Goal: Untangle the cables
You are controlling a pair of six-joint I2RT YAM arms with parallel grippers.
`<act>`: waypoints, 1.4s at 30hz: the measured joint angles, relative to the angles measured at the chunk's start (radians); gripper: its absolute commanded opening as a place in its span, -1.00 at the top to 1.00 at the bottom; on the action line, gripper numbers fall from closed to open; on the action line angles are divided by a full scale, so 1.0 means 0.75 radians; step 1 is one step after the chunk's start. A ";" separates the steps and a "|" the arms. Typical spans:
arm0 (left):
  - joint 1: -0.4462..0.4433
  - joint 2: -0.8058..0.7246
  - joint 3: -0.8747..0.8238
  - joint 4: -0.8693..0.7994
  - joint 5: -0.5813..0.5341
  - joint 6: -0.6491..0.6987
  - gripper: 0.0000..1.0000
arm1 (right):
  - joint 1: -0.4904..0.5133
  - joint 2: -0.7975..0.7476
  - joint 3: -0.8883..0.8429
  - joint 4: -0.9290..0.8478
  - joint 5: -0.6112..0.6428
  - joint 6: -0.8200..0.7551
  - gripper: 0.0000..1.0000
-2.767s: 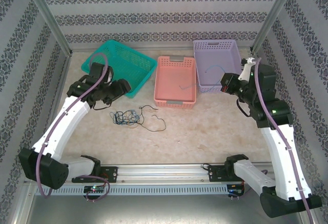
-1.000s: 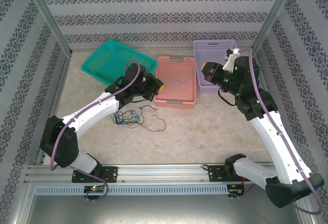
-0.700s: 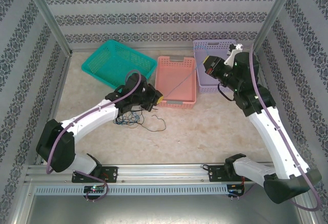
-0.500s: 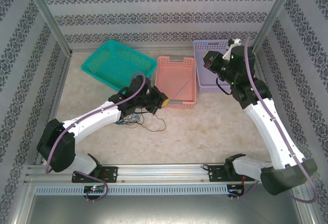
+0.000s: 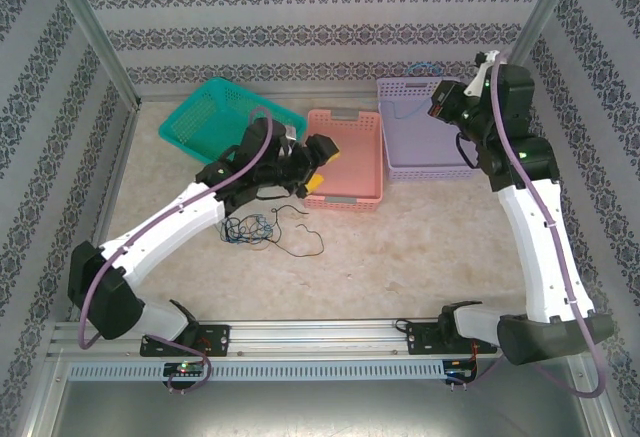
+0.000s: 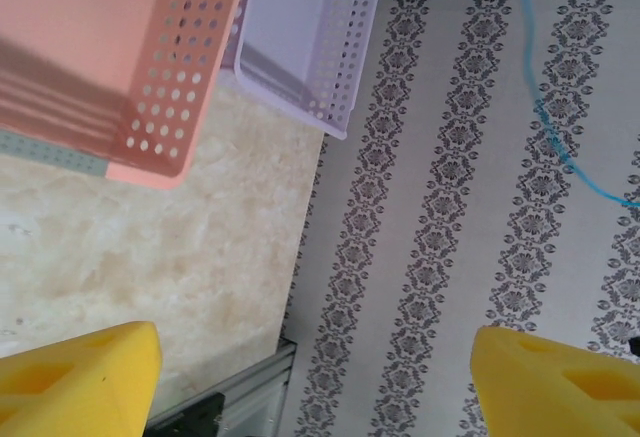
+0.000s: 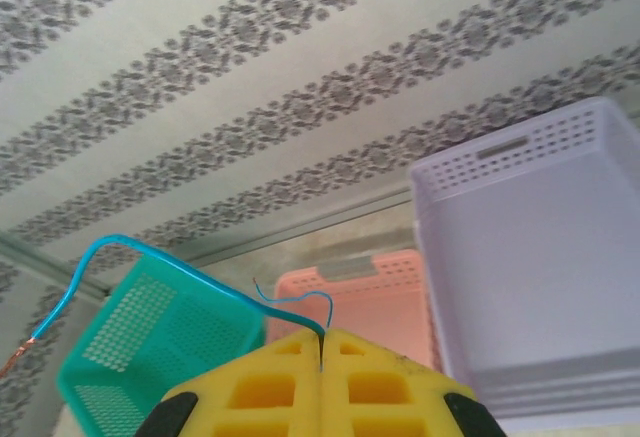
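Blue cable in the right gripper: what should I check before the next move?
1. Right gripper shut on the blue cable: ok.
2. Left gripper open, nothing between its fingers: ok.
3. Blue cable lifted clear of the tangle: ok, it seems; it hangs in the air with its bare tip in sight.
4. Right gripper above the purple basket: ok, by the top view.
5. Tangle on the table undone: not ok; black and blue wires lie knotted.
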 measured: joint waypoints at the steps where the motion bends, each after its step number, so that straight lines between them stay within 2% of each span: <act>1: 0.009 -0.011 0.020 -0.044 -0.009 0.036 -0.61 | -0.020 0.010 0.013 -0.019 0.007 -0.017 1.00; 12: 0.124 -0.169 0.093 -0.498 -0.154 0.411 -0.60 | -0.163 0.249 0.121 -0.242 0.073 -0.123 1.00; 23: 0.172 -0.253 0.034 -0.595 -0.192 0.496 -0.58 | -0.244 0.413 0.120 -0.282 0.063 -0.105 1.00; 32: 0.173 -0.253 0.016 -0.600 -0.193 0.495 -0.57 | -0.311 0.505 0.114 -0.037 0.025 0.173 1.00; 42: 0.173 -0.301 -0.048 -0.612 -0.225 0.480 -0.57 | -0.319 0.723 0.055 0.407 0.023 0.665 1.00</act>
